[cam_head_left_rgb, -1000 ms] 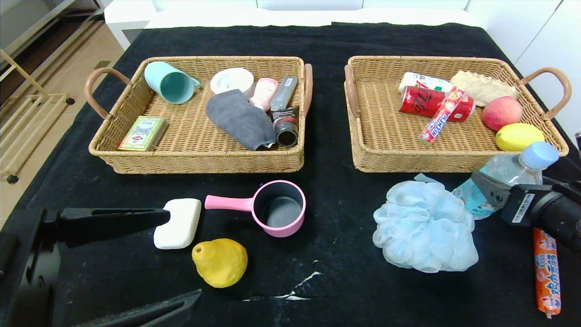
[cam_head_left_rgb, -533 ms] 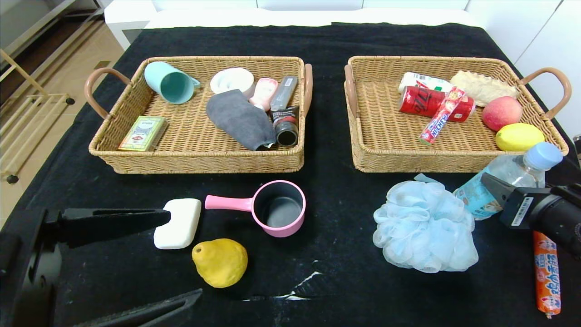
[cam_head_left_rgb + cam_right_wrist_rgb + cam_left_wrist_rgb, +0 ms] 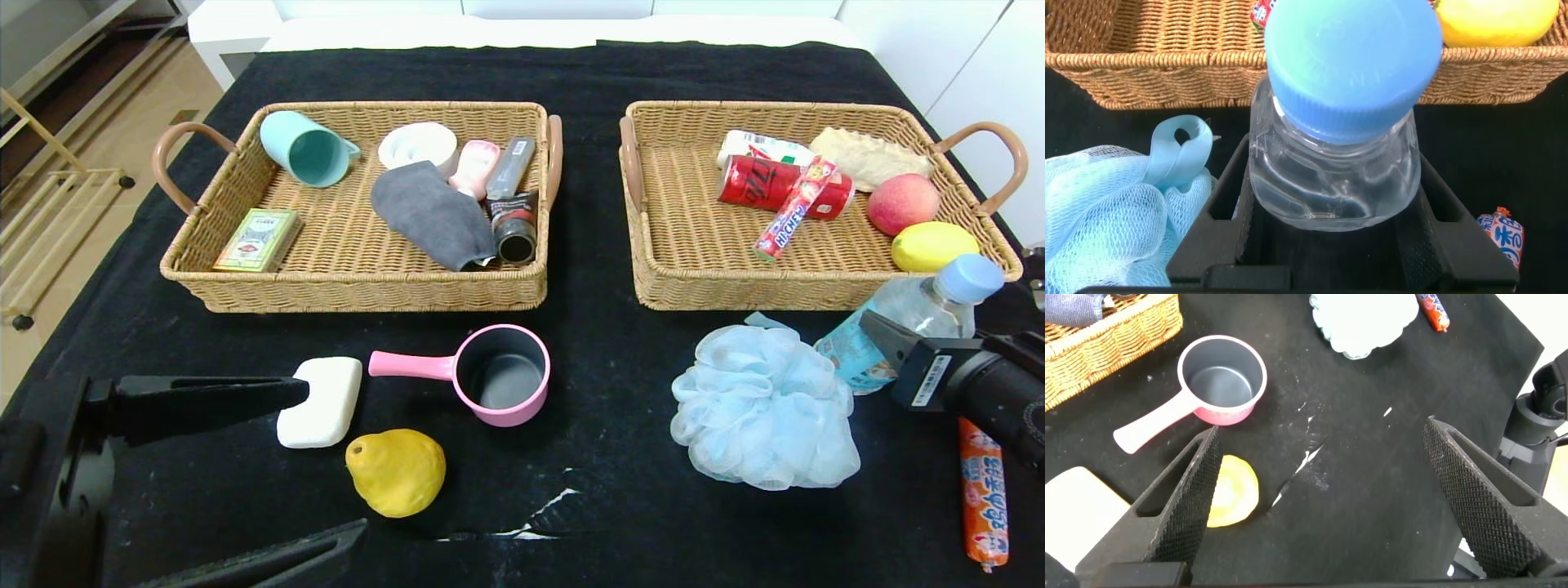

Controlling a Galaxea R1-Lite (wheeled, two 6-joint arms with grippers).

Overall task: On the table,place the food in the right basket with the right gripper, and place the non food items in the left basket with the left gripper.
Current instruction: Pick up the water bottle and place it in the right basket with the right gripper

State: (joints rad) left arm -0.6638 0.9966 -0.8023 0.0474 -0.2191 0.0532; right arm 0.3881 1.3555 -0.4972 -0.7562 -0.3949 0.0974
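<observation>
The right hand [image 3: 1331, 237] clamps the bottle [image 3: 1335, 155] apparently below its cap; lifting it straight should clear the right basket [image 3: 702, 290] rim. The left hand [image 3: 1315, 498] waits wide.

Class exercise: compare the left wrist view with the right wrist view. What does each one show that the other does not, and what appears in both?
Only the left wrist view shows the pink pot, the yellow pear, a corner of the white soap bar, the white tear in the cloth, and the left gripper hanging open above the table.

Only the right wrist view shows the clear bottle with its blue cap, gripped between the right gripper's fingers, plus the lemon inside the right basket.

Both show the pale blue mesh puff and the sausage stick.
</observation>
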